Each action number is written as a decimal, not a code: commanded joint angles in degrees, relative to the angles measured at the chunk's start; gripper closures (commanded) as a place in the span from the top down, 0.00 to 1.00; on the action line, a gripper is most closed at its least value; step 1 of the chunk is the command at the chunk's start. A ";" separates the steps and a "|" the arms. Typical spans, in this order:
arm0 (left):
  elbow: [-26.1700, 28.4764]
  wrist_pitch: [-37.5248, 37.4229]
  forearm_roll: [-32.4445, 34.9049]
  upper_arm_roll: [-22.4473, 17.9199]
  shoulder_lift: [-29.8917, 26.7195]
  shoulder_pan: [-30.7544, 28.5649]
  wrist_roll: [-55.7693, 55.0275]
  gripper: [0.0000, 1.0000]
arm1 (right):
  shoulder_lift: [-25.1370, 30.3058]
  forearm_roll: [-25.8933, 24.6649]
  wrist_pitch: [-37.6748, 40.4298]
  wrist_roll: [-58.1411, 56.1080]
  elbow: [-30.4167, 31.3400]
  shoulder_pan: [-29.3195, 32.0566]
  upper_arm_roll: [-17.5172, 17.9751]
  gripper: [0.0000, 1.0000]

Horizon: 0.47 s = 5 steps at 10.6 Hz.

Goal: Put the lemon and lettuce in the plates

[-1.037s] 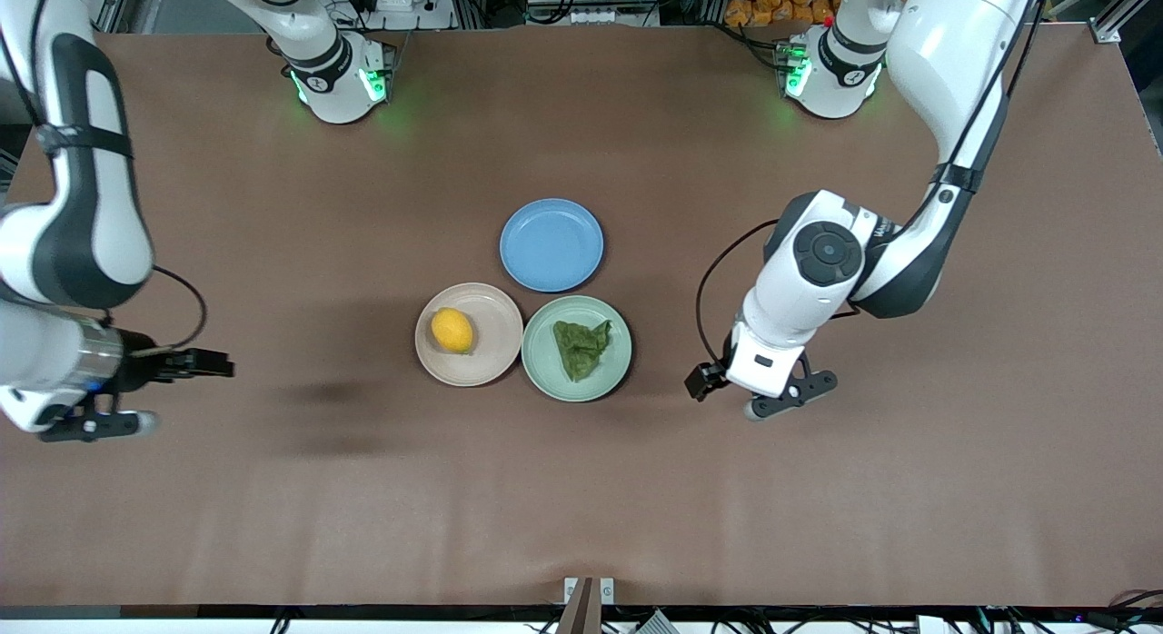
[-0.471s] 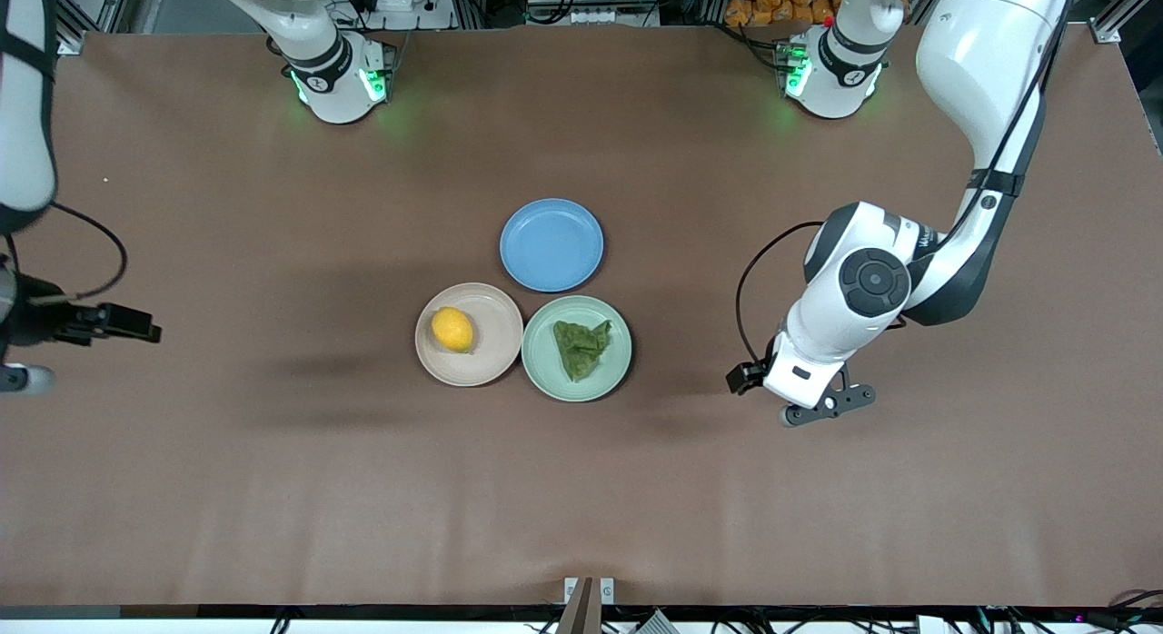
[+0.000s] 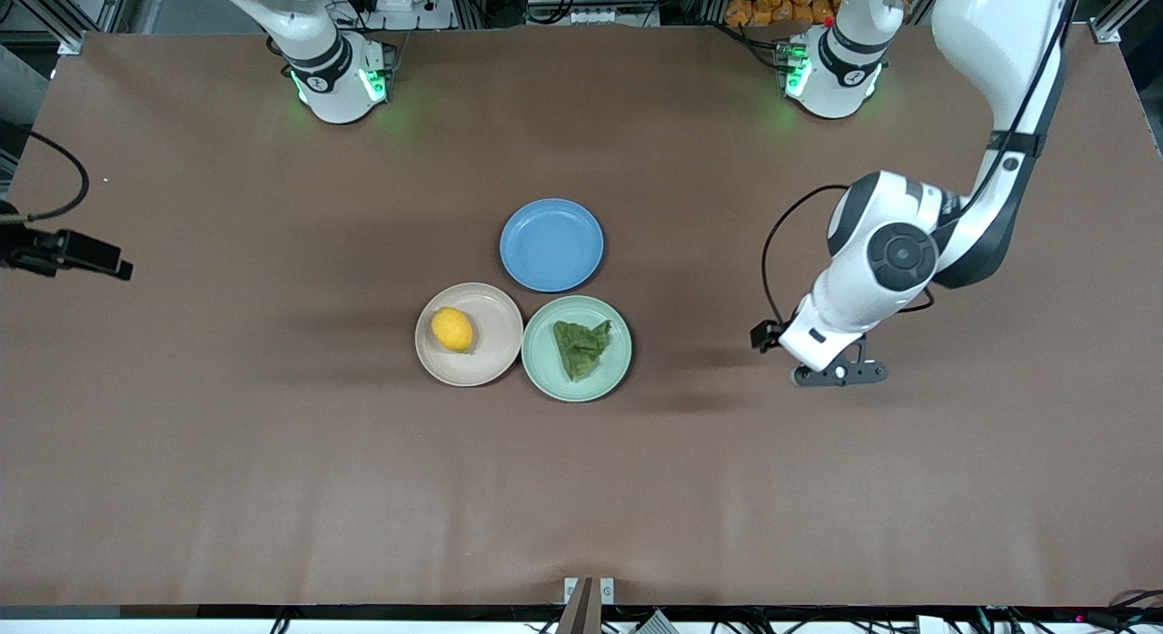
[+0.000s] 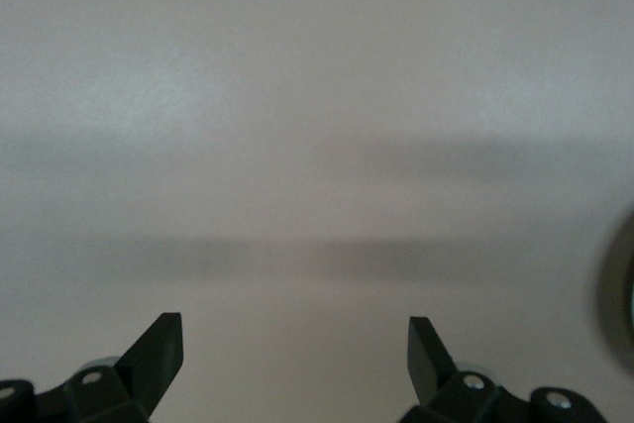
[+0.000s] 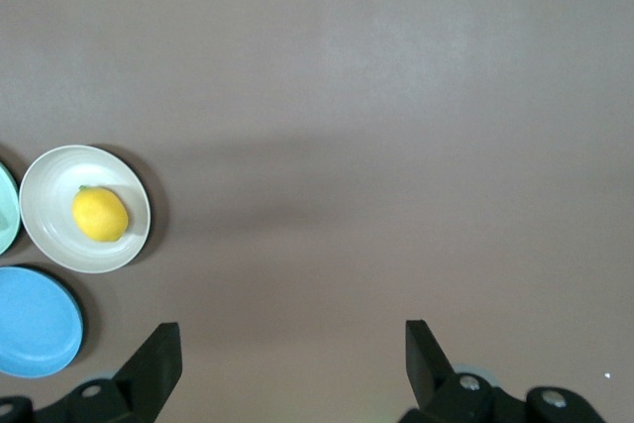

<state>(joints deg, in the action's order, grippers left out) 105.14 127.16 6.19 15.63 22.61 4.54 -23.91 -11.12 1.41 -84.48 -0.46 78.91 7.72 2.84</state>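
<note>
As both arms had pulled back | lemon (image 3: pixel 452 330) on beige plate (image 3: pixel 491 361), lettuce (image 3: pixel 581 347) on green plate (image 3: pixel 545 371) | left gripper (image 4: pixel 295 344), right gripper (image 5: pixel 293 344) jaws apart, empty, at 3 and 9 o'clock | task looked done

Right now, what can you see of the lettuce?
The lettuce is one small, wrinkly, dark green leaf piece, roughly triangular, lying flat inside the mint plate and well within its rim. Only the plate touches it. That plate sits beside the beige plate holding the lemon, nearer the front camera than the blue plate. Neither gripper is near it.
</note>
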 commanded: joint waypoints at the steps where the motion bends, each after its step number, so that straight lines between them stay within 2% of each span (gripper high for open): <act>1: 8.13 0.01 -3.64 -2.98 -8.52 1.26 10.96 1.00 | 2.15 -0.79 2.82 1.25 1.25 0.10 0.32 1.00; 2: 9.54 -0.07 -3.64 -3.06 -11.68 1.26 11.86 1.00 | 2.68 -0.79 3.70 1.25 1.25 0.10 0.32 1.00; 5: 8.95 -4.36 -3.64 -3.33 -18.29 0.65 11.96 1.00 | 4.00 -0.79 5.55 1.34 1.69 0.10 0.23 1.00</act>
<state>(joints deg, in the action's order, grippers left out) 111.90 125.90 4.28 13.27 11.02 4.90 -14.17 -9.47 1.34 -79.71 -0.19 78.96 7.74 2.87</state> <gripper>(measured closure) 0.000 0.000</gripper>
